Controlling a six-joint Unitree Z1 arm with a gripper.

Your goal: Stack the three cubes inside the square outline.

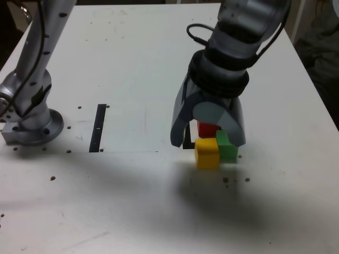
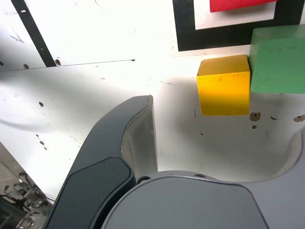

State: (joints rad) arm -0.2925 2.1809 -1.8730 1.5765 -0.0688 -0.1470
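The red cube (image 1: 207,128) (image 2: 240,4) rests on the white centre of the square outline (image 1: 186,139) (image 2: 184,26). The yellow cube (image 1: 206,153) (image 2: 224,86) lies on the table just outside the outline's near side. Touching it on the exterior view's right, the green cube (image 1: 228,147) (image 2: 279,59) covers part of the black frame. My gripper (image 1: 207,138) (image 2: 219,143) hangs open above the cubes, with one finger (image 2: 136,138) on either side of the yellow cube and nothing held. In the exterior view it hides most of the outline.
A straight black strip (image 1: 98,128) (image 2: 33,33) lies at the exterior view's left of the outline. The arm's metal base (image 1: 33,124) stands at the far left. The white table (image 1: 132,63) has small holes and specks.
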